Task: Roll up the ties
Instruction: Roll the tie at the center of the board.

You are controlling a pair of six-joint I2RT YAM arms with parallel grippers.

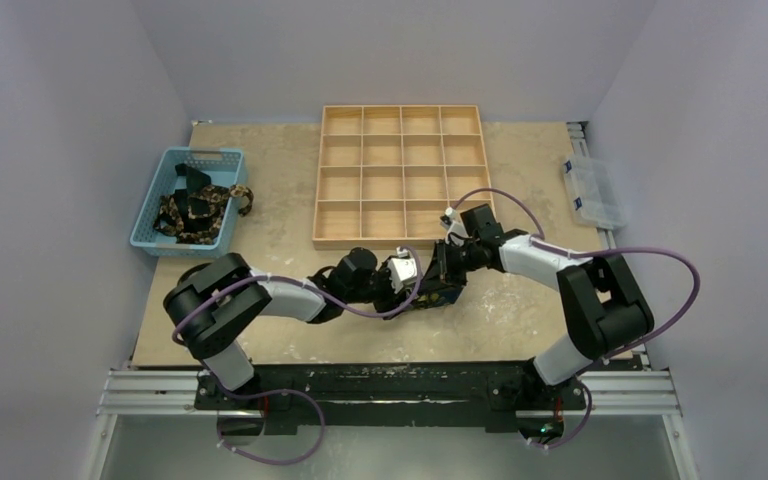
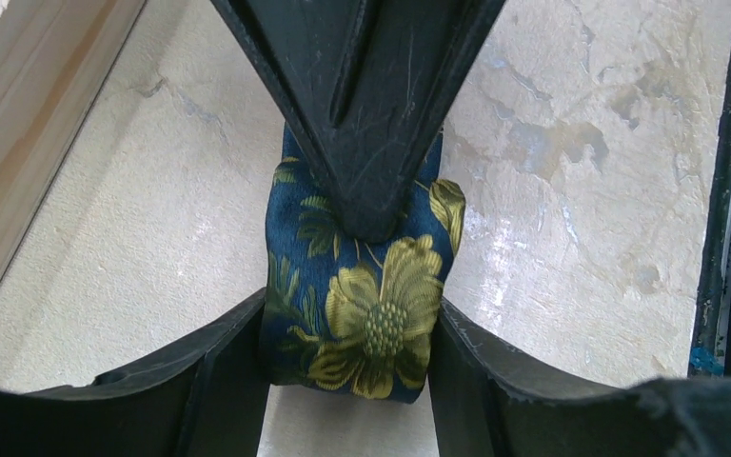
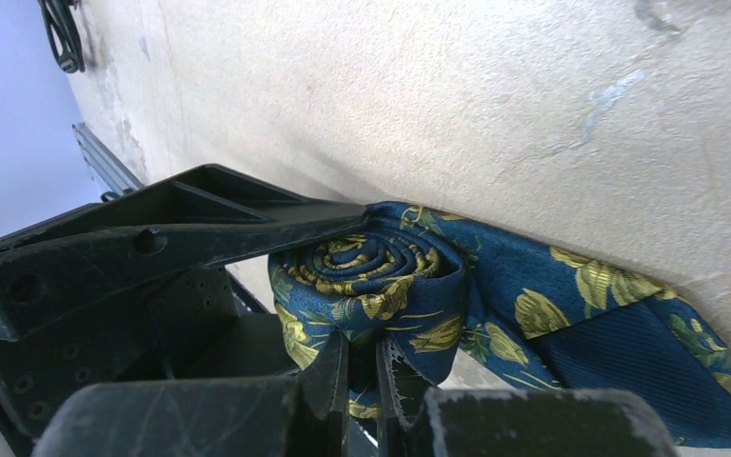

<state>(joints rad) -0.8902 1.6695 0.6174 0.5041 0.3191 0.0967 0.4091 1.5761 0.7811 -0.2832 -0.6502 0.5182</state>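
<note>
A navy tie with yellow-gold flowers is wound into a tight roll (image 3: 381, 267) on the table, and its loose tail (image 3: 609, 324) lies flat to the right. My left gripper (image 2: 347, 357) is closing on the roll (image 2: 371, 314), with one finger on each side. My right gripper (image 3: 364, 360) is shut on the roll's lower fabric, and its finger (image 2: 362, 114) presses on the roll from above. In the top view both grippers (image 1: 410, 275) (image 1: 447, 268) meet over the tie (image 1: 438, 296), just below the wooden tray (image 1: 400, 130). More ties (image 1: 200, 208) lie in a blue basket (image 1: 160, 190).
A clear plastic box (image 1: 592, 192) sits at the table's right edge. The wooden tray's side (image 2: 19, 143) is close on the left in the left wrist view. A dark rail (image 2: 723, 190) runs along the near table edge. A black cable loop (image 3: 62, 33) lies further off.
</note>
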